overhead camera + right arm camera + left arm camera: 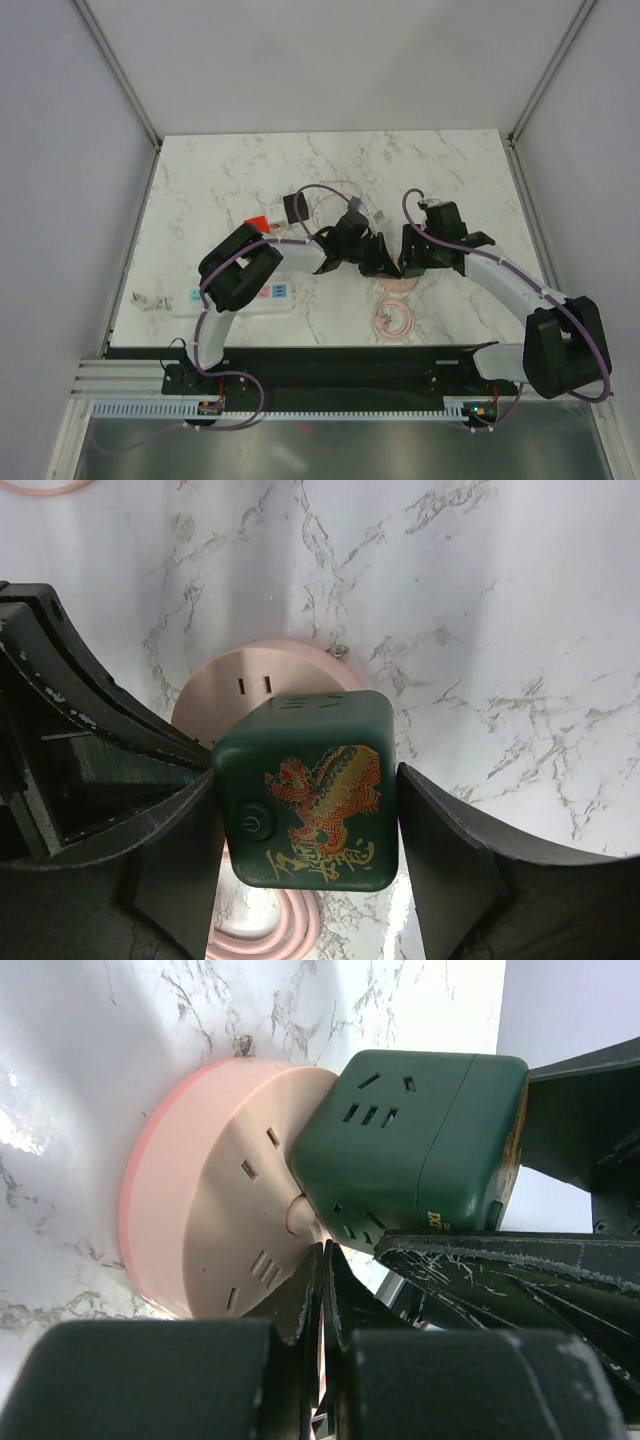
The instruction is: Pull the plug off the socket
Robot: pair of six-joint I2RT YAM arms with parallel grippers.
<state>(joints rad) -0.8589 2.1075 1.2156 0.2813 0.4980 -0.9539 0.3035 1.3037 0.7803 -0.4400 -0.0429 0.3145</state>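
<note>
A dark green cube plug with a dragon print sits on a round pink socket lying on the marble table. My right gripper is shut on the cube's two sides. In the left wrist view the cube stands against the pink socket's face. My left gripper is shut, its tips pressing on that face beside the cube. In the top view both grippers, left and right, meet at mid-table and hide the cube. A long white power strip with pastel outlets lies at the near left, untouched.
The pink socket's cord lies coiled near the front edge. A red item and a clear looped cable lie behind the left arm. A small white plug lies at the far left. Grey walls close in the table.
</note>
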